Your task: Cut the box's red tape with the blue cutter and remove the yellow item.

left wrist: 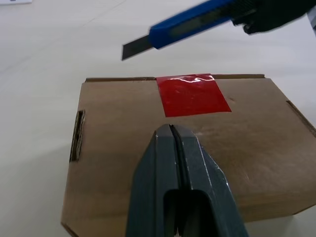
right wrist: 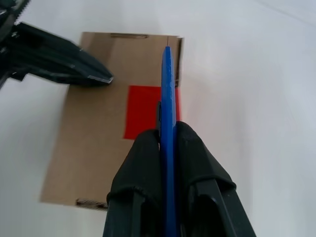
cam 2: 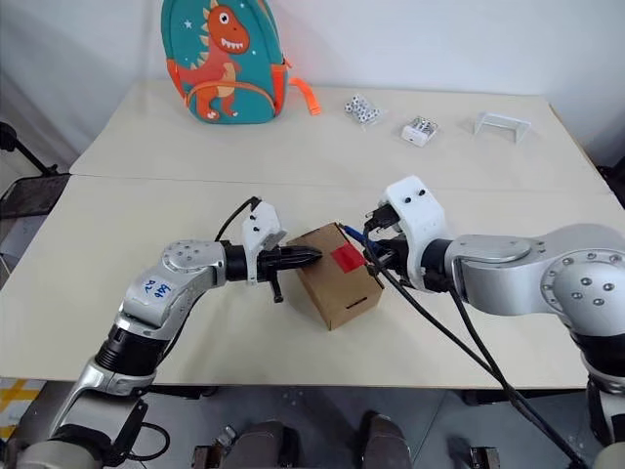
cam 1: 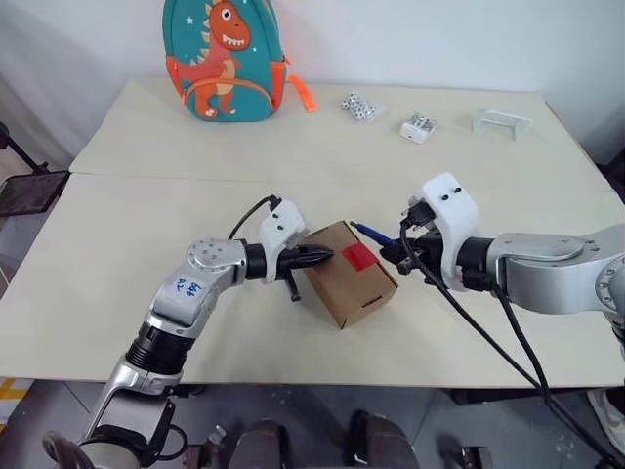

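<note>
Head stereo pair overhead; wrist views close over the box (left wrist: pixel 197 148).

box (cam 1: pixel 342 278): plain brown cardboard
red tape (cam 1: pixel 359 257): bright glossy red
blue cutter (left wrist: pixel 192 22): blue, dark blade
backpack (cam 1: pixel 225 59): teal, orange dinosaur
table (cam 1: pixel 117 254): cream

Cream table (cam 1: pixel 146 215) – box (cam 1: pixel 342 283), backpack (cam 1: pixel 225 59) on it.

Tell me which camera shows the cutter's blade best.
Left wrist view: the blue cutter shows its dark blade extended above the red tape. The right wrist view sees it edge-on; the eye views catch just a sliver.
</note>
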Available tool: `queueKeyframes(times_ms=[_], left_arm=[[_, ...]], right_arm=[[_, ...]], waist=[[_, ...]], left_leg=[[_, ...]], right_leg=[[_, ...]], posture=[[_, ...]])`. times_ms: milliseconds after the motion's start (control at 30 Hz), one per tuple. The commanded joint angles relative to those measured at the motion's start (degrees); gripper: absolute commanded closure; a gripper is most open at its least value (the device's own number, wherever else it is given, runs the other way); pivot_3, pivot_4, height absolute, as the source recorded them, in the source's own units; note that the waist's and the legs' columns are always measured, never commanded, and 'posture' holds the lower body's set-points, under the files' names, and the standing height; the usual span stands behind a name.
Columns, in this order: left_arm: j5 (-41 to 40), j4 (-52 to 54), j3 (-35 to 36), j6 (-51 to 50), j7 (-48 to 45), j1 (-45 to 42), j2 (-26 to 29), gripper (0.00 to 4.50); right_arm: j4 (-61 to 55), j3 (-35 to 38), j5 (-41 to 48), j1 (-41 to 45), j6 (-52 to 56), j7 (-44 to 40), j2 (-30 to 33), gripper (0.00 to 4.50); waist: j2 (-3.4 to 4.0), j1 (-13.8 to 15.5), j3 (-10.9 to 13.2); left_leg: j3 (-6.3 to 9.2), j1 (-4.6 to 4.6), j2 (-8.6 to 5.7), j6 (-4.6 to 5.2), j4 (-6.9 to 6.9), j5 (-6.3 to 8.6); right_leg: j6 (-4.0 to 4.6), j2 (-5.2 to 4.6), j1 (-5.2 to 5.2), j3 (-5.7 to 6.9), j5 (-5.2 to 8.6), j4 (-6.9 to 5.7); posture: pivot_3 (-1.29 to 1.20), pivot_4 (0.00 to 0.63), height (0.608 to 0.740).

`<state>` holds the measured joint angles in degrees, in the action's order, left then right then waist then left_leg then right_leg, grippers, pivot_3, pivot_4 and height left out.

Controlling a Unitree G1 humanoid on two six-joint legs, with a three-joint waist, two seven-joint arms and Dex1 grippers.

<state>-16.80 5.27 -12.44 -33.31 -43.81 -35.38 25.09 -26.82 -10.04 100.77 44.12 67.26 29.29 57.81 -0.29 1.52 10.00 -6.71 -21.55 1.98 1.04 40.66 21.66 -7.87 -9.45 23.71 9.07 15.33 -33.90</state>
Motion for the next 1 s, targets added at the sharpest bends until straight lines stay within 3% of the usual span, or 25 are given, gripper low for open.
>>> queueKeyframes(times_ms=[33,433,1000], left_arm=[[0.83,0.37,-0.98,0.54,-0.37,-0.14,-0.78,4.5],[1.55,2.08,-1.54,-2.58,-0.06,1.44,-0.96,4.5],[1.81,3.69,-1.77,-4.31,-0.07,2.24,-0.5,4.5]], right_arm=[[-0.32,-0.23,0.19,0.94,-1.09,2.32,-0.45,4.4],[-0.89,-2.08,1.41,-0.51,-2.94,7.39,-3.45,4.4],[-0.53,-2.76,0.92,-2.88,-2.99,8.34,-3.74,4.4]], waist=[[0.0,-0.12,0.0],[0.01,-0.12,0.0],[0.01,-0.11,-0.01]], left_leg=[[0.0,0.0,0.01,0.0,-0.01,0.0],[0.0,0.01,0.03,0.0,-0.01,0.0],[0.01,0.02,0.03,0.0,-0.01,0.0]], right_leg=[[0.0,0.0,0.0,0.0,0.0,-0.01],[0.0,0.0,0.0,0.0,0.0,-0.02],[0.0,0.0,0.0,0.0,0.0,-0.02]], posture=[[0.0,0.15,0.74],[0.0,0.15,0.74],[0.0,0.15,0.74]])
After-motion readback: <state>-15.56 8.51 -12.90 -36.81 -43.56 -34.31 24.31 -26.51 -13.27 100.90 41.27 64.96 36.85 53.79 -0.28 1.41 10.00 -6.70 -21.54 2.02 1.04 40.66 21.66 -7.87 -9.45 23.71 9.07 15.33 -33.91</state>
